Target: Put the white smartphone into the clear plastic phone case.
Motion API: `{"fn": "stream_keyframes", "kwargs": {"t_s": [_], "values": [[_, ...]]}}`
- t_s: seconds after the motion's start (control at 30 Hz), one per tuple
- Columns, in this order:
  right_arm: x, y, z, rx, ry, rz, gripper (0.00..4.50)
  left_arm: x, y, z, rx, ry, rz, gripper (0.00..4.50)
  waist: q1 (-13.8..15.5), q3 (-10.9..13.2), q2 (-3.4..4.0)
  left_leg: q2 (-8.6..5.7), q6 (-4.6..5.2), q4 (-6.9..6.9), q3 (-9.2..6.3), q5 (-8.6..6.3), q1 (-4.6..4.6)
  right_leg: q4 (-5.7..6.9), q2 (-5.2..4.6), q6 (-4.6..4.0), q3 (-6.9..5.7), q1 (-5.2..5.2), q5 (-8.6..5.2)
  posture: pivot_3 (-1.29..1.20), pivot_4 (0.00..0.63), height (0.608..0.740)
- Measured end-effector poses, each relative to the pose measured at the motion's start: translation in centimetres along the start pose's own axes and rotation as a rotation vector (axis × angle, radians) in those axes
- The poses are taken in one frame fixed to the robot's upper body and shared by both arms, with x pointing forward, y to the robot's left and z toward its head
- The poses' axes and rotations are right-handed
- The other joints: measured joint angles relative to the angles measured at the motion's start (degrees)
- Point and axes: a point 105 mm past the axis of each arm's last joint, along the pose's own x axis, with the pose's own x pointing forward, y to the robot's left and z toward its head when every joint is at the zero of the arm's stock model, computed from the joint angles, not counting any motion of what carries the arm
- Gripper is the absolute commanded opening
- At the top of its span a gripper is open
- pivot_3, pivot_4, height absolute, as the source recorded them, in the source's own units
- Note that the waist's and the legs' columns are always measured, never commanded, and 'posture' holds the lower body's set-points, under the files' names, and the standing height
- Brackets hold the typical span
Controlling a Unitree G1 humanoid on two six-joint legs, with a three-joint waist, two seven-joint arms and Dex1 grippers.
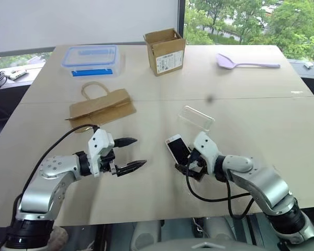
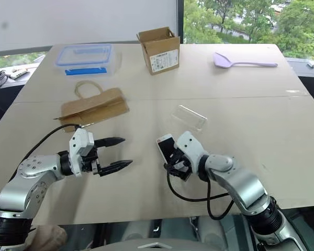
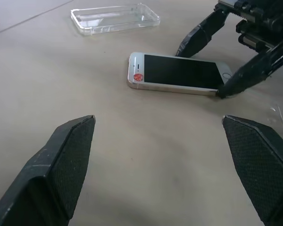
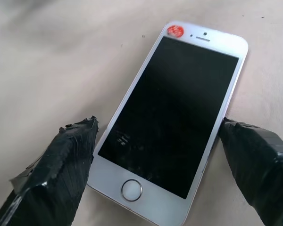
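- White smartphone point(image 4: 172, 117) flat on bench point(image 1: 261, 104), screen up, towards the near edge, right of centre.
- Right pincer point(image 1: 184, 165) spread wide, one finger either side of the phone's home-button end; contact not clear.
- Clear plastic phone case point(image 1: 196, 118) empty, just beyond the phone, apart from it.
- Left pincer point(image 1: 132, 153) spread wide, holding nothing, left of the phone, tips aimed towards it.
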Motion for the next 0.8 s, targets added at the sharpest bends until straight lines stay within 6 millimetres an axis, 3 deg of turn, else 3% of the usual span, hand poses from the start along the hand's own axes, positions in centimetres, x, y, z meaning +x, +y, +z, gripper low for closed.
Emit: {"fn": "stream_keyframes", "kwargs": {"t_s": [0.1,0.13,0.23,0.27,0.67,0.73,0.77,0.8], "values": [[-0.1,0.3,-0.3,-0.072,0.027,0.009,4.46,-0.1,0.2,-0.2,-0.008,0.003,0.008,4.42,0.0,-0.4,0.10,0.00,0.00,0.00,0.03,0.00,0.00,-0.03,-0.01,0.00,0.01,0.00,0.00,0.00,0.150,0.740],[-0.2,0.4,-0.5,-0.093,0.039,0.018,3.95,-0.1,0.3,-0.2,-0.007,0.003,0.009,4.50,0.0,-0.5,0.10,0.00,0.00,-0.01,0.04,0.00,0.00,-0.05,-0.02,0.01,0.01,0.01,0.00,0.00,0.150,0.740],[-0.6,0.4,-1.1,-0.116,0.058,0.028,3.02,-0.1,0.3,-0.2,-0.006,0.002,0.011,4.50,0.4,-0.8,0.09,-0.02,0.00,0.00,0.02,0.00,-0.01,-0.08,-0.07,0.01,0.01,0.03,-0.01,0.00,0.150,0.740],[-0.9,0.2,-1.1,-0.125,0.059,0.026,2.99,-0.1,0.3,-0.2,-0.006,0.002,0.012,4.50,0.5,-0.8,0.13,-0.01,0.00,0.01,0.02,0.00,-0.02,-0.08,-0.13,0.02,0.00,0.04,-0.01,0.00,0.150,0.740],[-5.0,-3.8,-3.3,-0.305,0.104,0.108,2.99,0.4,0.5,-0.2,-0.001,-0.019,0.055,4.50,1.8,-0.8,0.21,-0.15,0.16,0.08,0.24,-0.08,-0.09,-0.23,-0.44,0.06,0.00,0.06,-0.01,0.00,0.150,0.740],[-5.8,-5.0,-3.6,-0.318,0.117,0.116,3.99,0.4,0.6,-0.3,-0.005,-0.019,0.064,4.50,1.8,-0.8,0.13,-0.12,0.17,0.10,0.26,-0.09,-0.09,-0.23,-0.42,0.06,0.00,0.06,-0.01,0.00,0.150,0.740],[-6.2,-5.7,-3.8,-0.314,0.126,0.119,4.35,0.4,0.6,-0.3,-0.006,-0.021,0.069,4.50,1.8,-0.8,0.13,-0.11,0.17,0.10,0.27,-0.09,-0.08,-0.23,-0.42,0.06,0.00,0.06,-0.01,0.00,0.150,0.740],[-6.7,-6.6,-4.0,-0.312,0.133,0.117,4.44,0.4,0.7,-0.3,-0.005,-0.021,0.074,4.50,1.8,-0.8,0.13,-0.10,0.17,0.10,0.27,-0.09,-0.08,-0.23,-0.40,0.06,0.00,0.06,-0.01,0.00,0.150,0.740]]}}
